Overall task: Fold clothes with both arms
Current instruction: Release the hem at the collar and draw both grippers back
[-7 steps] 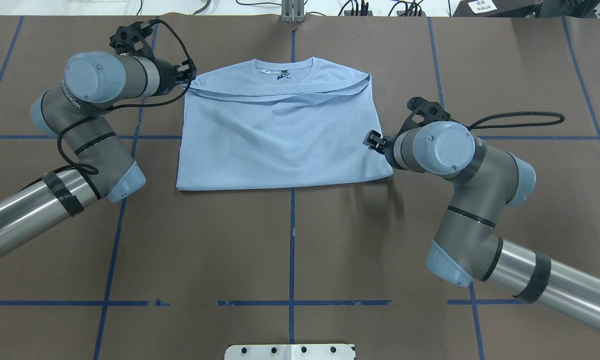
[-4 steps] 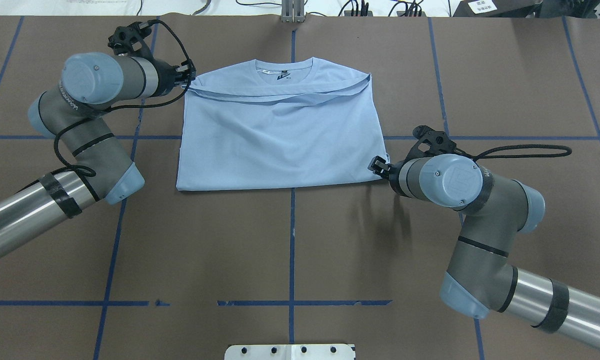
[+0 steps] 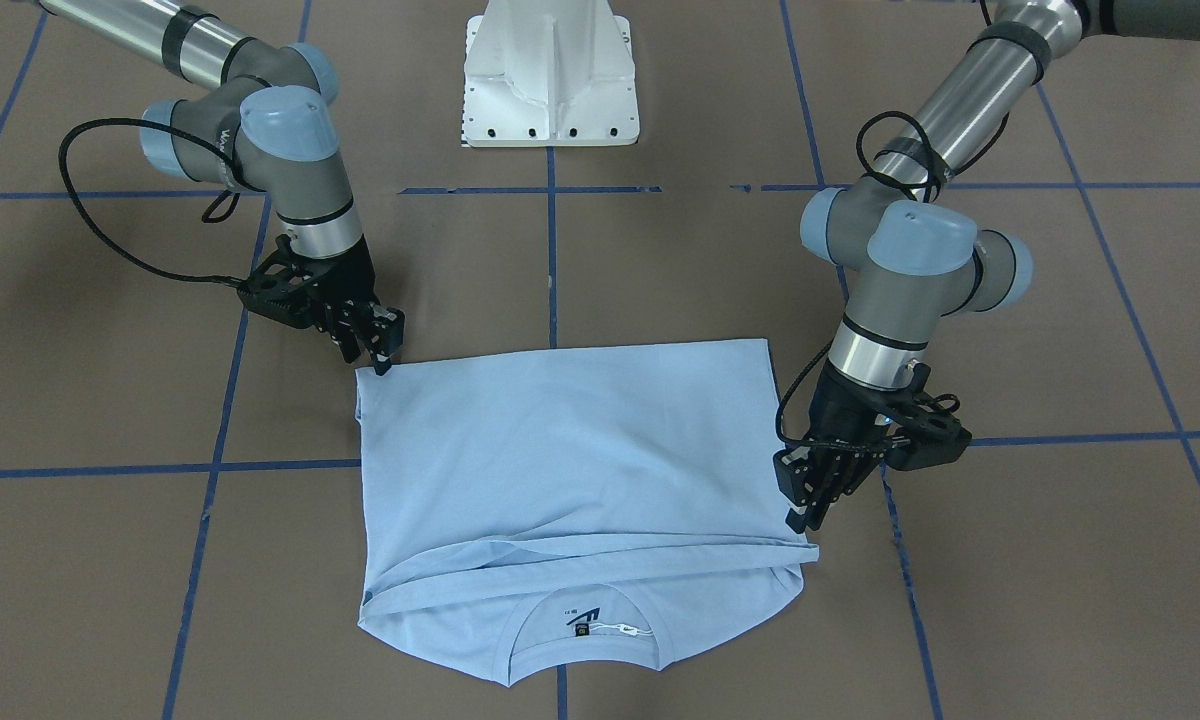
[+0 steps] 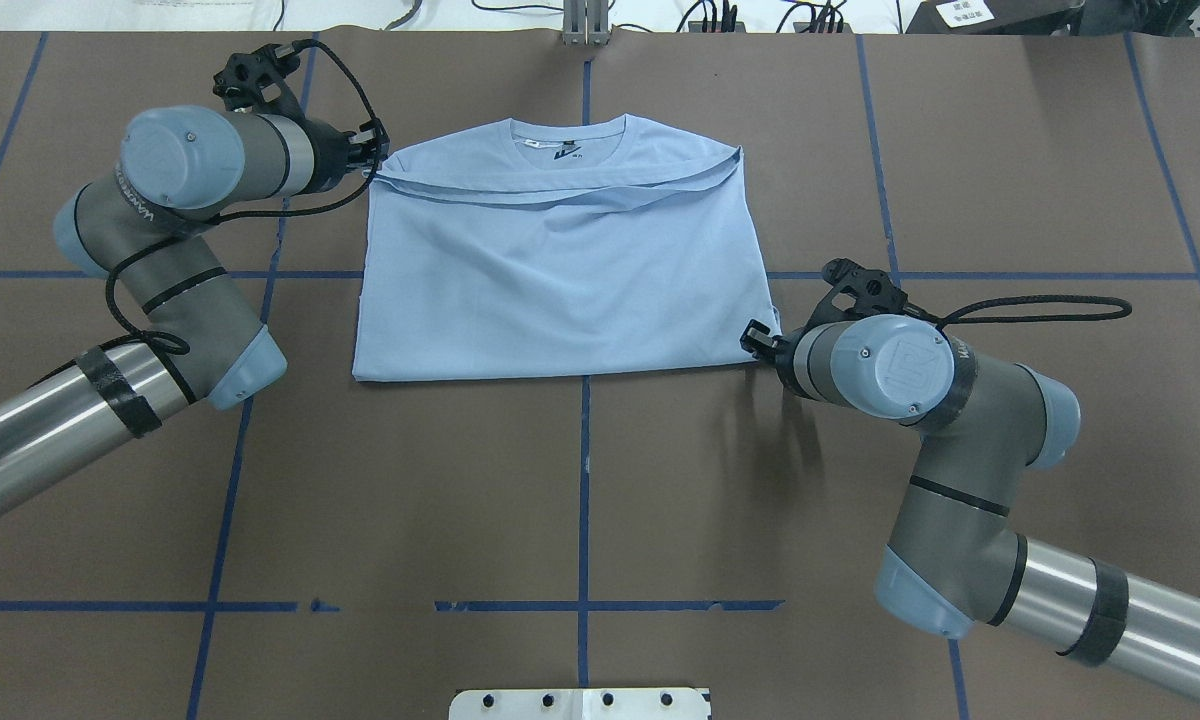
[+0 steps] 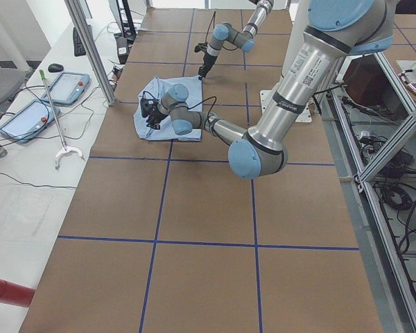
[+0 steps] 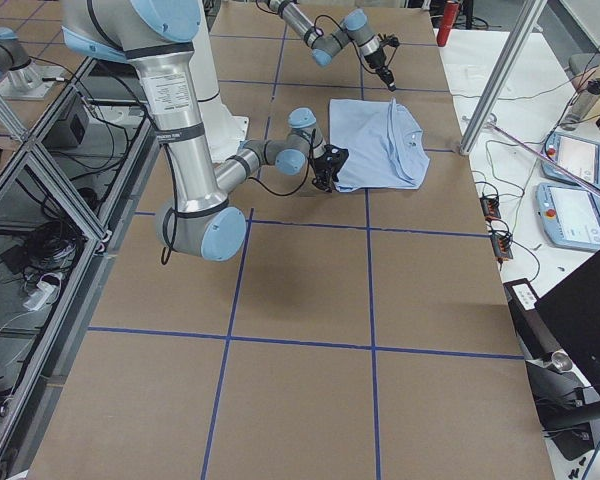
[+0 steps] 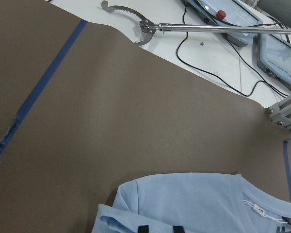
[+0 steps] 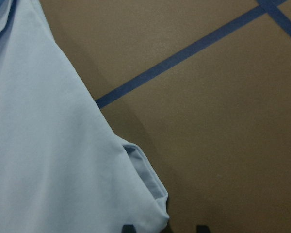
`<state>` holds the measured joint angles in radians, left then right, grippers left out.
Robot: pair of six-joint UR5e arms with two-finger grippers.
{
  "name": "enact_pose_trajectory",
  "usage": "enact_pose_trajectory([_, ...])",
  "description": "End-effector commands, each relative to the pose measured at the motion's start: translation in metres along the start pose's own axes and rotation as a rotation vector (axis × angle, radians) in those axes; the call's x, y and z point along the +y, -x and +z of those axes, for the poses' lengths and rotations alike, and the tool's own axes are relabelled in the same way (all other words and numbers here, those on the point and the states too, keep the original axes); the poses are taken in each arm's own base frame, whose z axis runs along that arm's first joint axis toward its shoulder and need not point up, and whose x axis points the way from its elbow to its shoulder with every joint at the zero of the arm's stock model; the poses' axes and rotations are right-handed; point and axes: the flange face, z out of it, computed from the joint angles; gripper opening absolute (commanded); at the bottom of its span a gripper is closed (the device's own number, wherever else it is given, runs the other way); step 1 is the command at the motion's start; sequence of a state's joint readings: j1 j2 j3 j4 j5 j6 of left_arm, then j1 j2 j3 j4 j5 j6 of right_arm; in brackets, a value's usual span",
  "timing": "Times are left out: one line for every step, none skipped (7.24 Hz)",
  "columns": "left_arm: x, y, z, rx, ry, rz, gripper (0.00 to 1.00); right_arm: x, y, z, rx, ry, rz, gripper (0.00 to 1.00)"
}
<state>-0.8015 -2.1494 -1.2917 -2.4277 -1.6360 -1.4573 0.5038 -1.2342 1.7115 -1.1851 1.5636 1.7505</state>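
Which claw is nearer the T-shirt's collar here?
Left. The left claw sits at the T-shirt shoulder corner, at the same end as the collar; the right claw is at the diagonally opposite hem corner, toward the robot.

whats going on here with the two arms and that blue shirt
Two robot arms are folding a light blue T-shirt, which lies flat and partly folded on the brown table. The left tool is at the shirt's corner by the collar end; its grip is unclear. The right tool is at the diagonally opposite corner, its tips apart with the cloth corner between them. Nothing is lifted yet.
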Motion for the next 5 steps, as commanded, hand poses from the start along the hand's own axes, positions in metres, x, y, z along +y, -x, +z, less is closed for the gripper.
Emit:
enact_pose_trajectory([-0.001, 0.002, 0.000, -0.005, -0.001, 0.001, 0.29, -0.001, 0.006, -0.001, -0.007, -0.010, 0.001, 0.29])
enact_pose_trajectory([0.001, 0.013, 0.002, -0.017, 0.000, 0.000, 0.29, -0.001, 0.009, 0.001, -0.007, -0.010, 0.001, 0.07])
enact_pose_trajectory([0.001, 0.013, 0.002, -0.017, 0.000, 0.000, 0.29, -0.002, 0.016, 0.001, -0.014, -0.012, 0.003, 0.00])
enact_pose_trajectory([0.001, 0.014, 0.002, -0.020, 0.001, 0.000, 0.29, -0.007, 0.020, -0.002, -0.024, -0.017, 0.008, 0.00])
enact_pose_trajectory([0.001, 0.016, 0.002, -0.021, 0.001, 0.000, 0.29, -0.010, 0.025, -0.012, -0.044, -0.015, 0.010, 0.00])
